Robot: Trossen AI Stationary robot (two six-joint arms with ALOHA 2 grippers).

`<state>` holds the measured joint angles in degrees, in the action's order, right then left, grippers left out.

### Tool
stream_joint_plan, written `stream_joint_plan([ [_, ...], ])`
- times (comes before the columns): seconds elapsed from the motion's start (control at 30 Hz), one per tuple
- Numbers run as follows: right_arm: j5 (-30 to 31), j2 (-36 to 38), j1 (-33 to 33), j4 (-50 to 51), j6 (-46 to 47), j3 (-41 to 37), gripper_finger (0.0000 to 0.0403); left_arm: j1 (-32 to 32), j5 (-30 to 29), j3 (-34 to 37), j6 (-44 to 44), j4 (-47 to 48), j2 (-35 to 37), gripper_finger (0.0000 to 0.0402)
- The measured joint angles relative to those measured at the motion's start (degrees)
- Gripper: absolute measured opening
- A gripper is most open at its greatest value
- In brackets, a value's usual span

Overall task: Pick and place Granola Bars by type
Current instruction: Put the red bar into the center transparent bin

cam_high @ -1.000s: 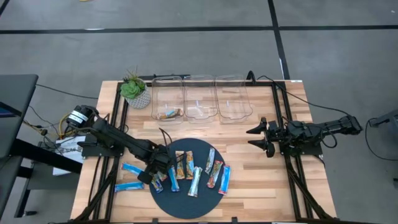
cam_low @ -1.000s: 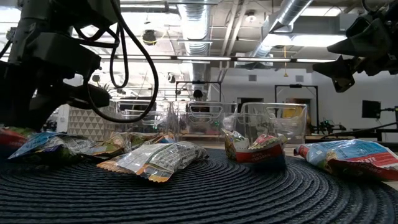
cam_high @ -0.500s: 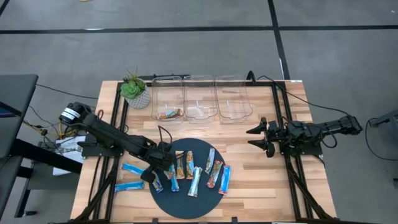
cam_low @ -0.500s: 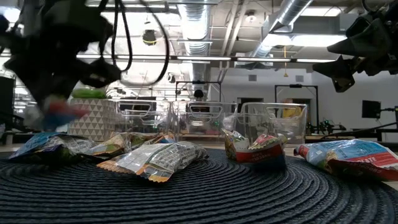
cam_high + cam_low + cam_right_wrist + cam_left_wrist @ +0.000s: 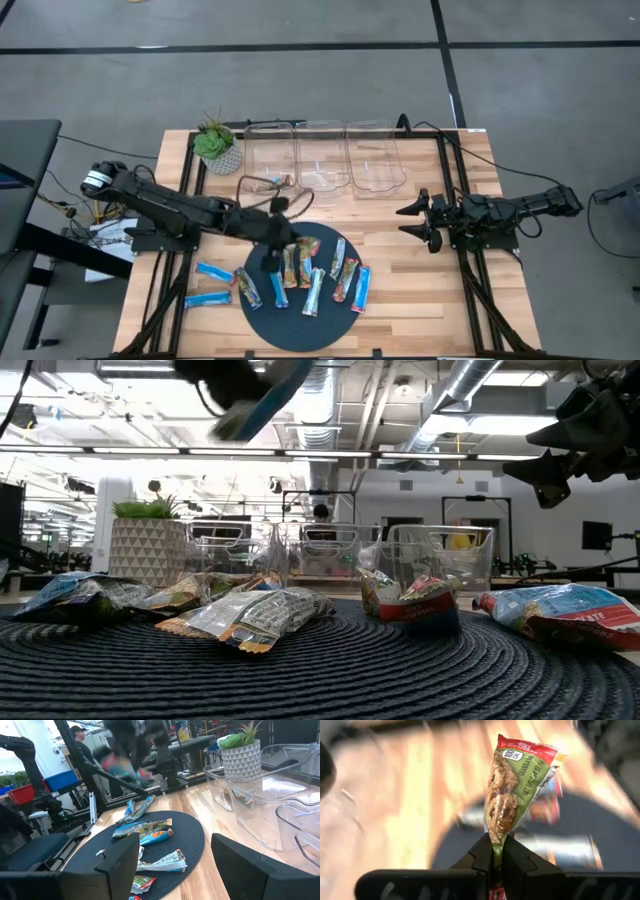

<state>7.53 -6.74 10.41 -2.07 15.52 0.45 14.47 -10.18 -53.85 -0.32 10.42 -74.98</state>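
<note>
My left gripper point(image 5: 280, 238) hangs over the left half of the round dark mat point(image 5: 300, 338), shut on a green-brown-red granola bar point(image 5: 512, 790). In the low view it is a blur near the top point(image 5: 262, 398). Several more bars, blue, silvery and multicoloured, lie flat on the mat point(image 5: 316, 290). Two blue bars point(image 5: 212, 270) lie on the wood to its left. One multicoloured bar point(image 5: 272, 183) lies in the leftmost clear bin. My right gripper point(image 5: 424, 222) waits open at the table's right side. My left gripper pinches the multicoloured bar by one crimped end point(image 5: 495, 849) between its two fingers point(image 5: 482, 855). The bar sticks out past the fingertips, in line with them. It is lifted clear of the mat and the other bars.
Three clear bins point(image 5: 322, 158) stand in a row at the far side, with a potted plant point(image 5: 217, 145) to their left. Bare wood lies between the mat and the bins and to the mat's right. Black frame rails run along both table sides.
My left gripper has risen from the mat's left edge with the bar shut in it. It has swung toward the far edge and to the right, leaving the low view through the top. The bar is lifted clear of the mat.
</note>
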Motion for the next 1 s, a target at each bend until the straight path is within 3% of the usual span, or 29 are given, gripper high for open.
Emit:
stream_joint_plan([
  [0.37,-0.02,0.02,0.01,0.0,-0.02,0.02,0.0244,-4.68,-0.47,-0.21,-3.92,-19.3,0.44,0.0018],
  [0.77,-0.02,0.0,0.01,0.02,-0.02,0.01,0.0244,-5.23,-0.54,-0.21,-3.91,-19.37,0.44,0.0018],
  [1.0,-0.02,0.0,-0.01,0.0,-0.02,0.02,0.0244,-9.37,-0.65,-0.21,-3.48,-19.35,0.44,0.0018],
])
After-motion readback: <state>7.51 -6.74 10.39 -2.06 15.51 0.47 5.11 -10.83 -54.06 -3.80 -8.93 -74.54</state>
